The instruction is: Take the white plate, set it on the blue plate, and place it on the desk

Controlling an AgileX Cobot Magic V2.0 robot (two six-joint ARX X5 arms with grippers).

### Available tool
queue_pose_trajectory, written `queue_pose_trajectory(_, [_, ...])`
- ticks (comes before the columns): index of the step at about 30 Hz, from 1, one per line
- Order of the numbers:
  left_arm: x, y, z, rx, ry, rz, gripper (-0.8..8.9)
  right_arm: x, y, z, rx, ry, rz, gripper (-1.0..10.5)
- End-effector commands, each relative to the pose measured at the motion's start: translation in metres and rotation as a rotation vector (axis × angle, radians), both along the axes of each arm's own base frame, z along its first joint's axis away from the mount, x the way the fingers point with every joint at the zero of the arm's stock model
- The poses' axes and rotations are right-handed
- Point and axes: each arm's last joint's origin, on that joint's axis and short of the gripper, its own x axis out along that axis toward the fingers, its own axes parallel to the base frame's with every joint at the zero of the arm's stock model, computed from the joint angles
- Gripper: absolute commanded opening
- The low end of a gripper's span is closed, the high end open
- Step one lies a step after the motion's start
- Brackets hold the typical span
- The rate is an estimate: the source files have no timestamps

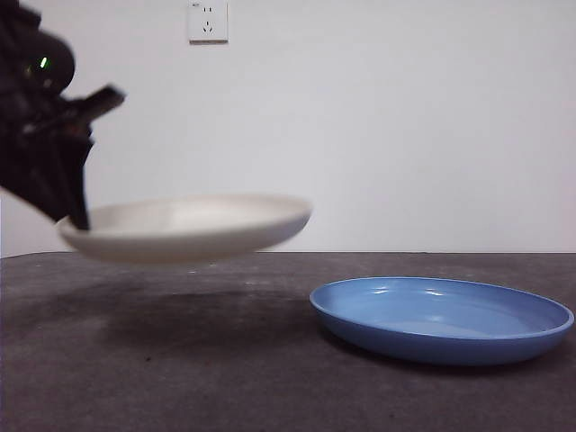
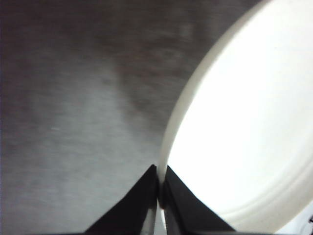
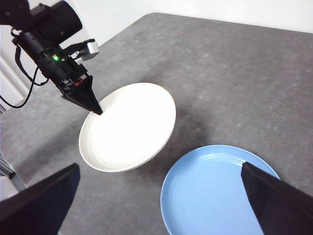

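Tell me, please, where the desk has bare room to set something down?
The dark grey-brown desk is bare behind both plates, and beside the glossy blue plate. It is also bare under the matte cream plate, held aloft by the left gripper; the plates' gap is narrow.

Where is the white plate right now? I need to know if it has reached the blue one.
Not yet: the white plate hangs above the desk, gripped at its rim by the left claw, beside the blue plate.

Under me the surface (image 1: 180, 378) is a broad, dark grey-brown top, mottled and scuffed. Only the blue plate (image 1: 441, 319) lies directly on it, flat, well in from the far edge.
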Motion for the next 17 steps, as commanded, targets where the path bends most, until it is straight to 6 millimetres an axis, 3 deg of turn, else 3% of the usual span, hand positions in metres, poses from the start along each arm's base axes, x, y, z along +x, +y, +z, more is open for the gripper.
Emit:
queue_pose_trajectory(1, [-0.002, -0.019, 0.004, -0.018, 0.017, -0.013, 0.10, -0.006, -0.003, 0.006, -0.008, 0.002, -0.020, 6.0])
queue_pose_trajectory(9, [-0.015, -0.082, 0.006, -0.051, -0.021, -0.104, 0.11, -0.023, -0.012, 0.007, -0.034, 0.019, -0.047, 6.0])
queue_pose_trajectory(17, [-0.006, -0.122, 0.008, -0.065, -0.011, -0.155, 0.11, -0.040, -0.019, 0.005, -0.026, 0.028, -0.052, 6.0])
